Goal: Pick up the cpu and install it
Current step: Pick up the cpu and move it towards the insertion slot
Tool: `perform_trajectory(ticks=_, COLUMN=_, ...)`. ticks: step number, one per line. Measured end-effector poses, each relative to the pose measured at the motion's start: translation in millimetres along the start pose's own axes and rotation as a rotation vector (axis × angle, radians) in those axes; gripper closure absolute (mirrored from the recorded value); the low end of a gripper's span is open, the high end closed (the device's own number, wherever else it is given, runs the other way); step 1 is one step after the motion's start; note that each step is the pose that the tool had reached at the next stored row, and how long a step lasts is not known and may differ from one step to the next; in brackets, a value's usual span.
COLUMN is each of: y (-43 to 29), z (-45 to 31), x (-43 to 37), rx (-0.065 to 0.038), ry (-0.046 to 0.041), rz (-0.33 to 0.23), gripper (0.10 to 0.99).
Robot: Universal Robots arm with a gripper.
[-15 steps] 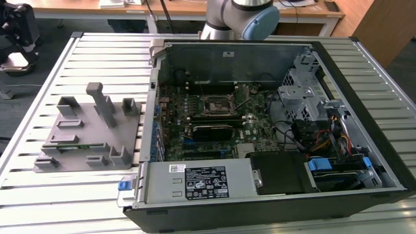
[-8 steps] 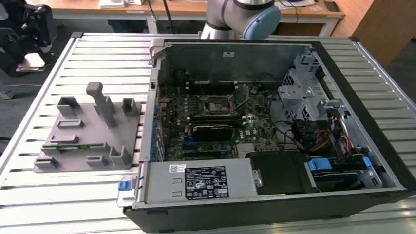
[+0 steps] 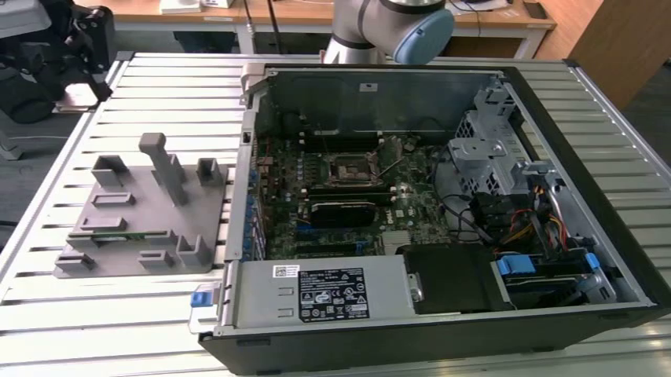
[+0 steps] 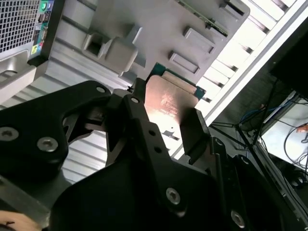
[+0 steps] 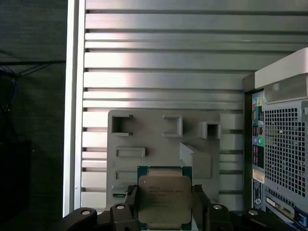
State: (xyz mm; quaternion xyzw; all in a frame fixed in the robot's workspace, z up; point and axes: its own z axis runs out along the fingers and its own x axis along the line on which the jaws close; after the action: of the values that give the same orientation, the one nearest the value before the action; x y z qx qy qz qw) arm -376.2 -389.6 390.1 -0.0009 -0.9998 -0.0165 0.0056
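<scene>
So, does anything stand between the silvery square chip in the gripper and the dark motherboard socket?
Nothing visible does. The gripper is shut on the silvery square cpu over the grey plastic fixture. In the exterior view the black case lies open, and nothing lies across the dark square socket.

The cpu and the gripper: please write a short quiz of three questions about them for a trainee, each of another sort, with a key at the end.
1. True or false: the gripper holds the cpu between its fingers.
2. In the first wrist view, what lies beyond the held cpu? A) the grey fixture; B) the motherboard socket; C) a keyboard.
3. Fill in: the grey fixture stands at the exterior view's ____ of the computer case.
Key: 1 true; 2 A; 3 left.
</scene>
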Motion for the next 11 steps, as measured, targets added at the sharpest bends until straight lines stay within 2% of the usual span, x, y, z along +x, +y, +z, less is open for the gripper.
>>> perform_trajectory(ticks=3, y=1.3, z=-7.5, x=-0.4, rx=0.000, ry=0.0002, rz=0.000, gripper=0.553)
perform_trajectory(ticks=6, y=1.8, z=-7.8, x=-3.8, rx=-0.001, ry=0.0001, rz=0.000, gripper=0.553)
perform_trajectory(ticks=9, y=1.7, z=-6.4, x=-11.6, rx=-0.009, ry=0.0001, rz=0.000, gripper=0.553)
perform_trajectory(ticks=11, y=1.7, z=-5.4, x=-21.0, rx=-0.010, ry=0.0001, rz=0.000, gripper=0.553)
